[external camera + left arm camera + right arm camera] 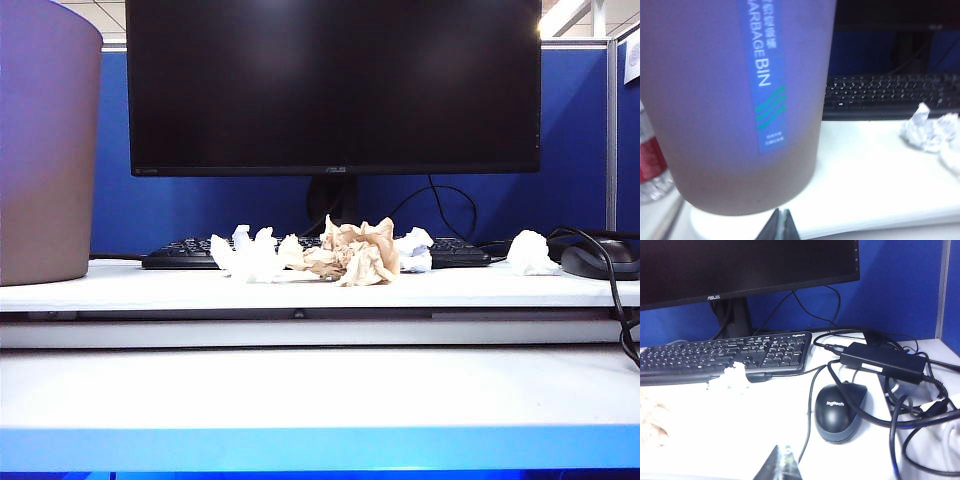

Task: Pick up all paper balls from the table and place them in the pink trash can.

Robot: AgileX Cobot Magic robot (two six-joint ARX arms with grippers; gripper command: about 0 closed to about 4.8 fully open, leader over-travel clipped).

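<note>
Nearest the exterior camera is the table's point(320, 400) bare lower step, with no arm over it. Neither gripper shows there. Each appears only at the edge of its own wrist view: the left gripper point(780, 226) pressed together just short of the bin point(730, 100), the right gripper point(780, 463) pressed together short of the mouse point(840, 410). Both hold nothing; they look parked at the start, so no ball has been taken.

On the upper step, taking the keyboard point(320, 252) as the mark: the balls lie just in front of it. A white ball point(245, 257) sits before its left half, the tan ball point(350, 252) before its middle and touching or nearly touching the white one, and a pale bluish ball point(414, 249) at the tan one's right, against the keyboard's front edge. Another white ball point(530, 253) lies off the keyboard's right end, just beside the mouse. The bin stands well to the keyboard's left, upright and open-topped, probably set there so the left arm can drop into it.

Behind the keyboard rises the dark monitor point(330, 85); to its right, a power brick point(882, 361) trails cables around the mouse, a likely snag for the right arm.
</note>
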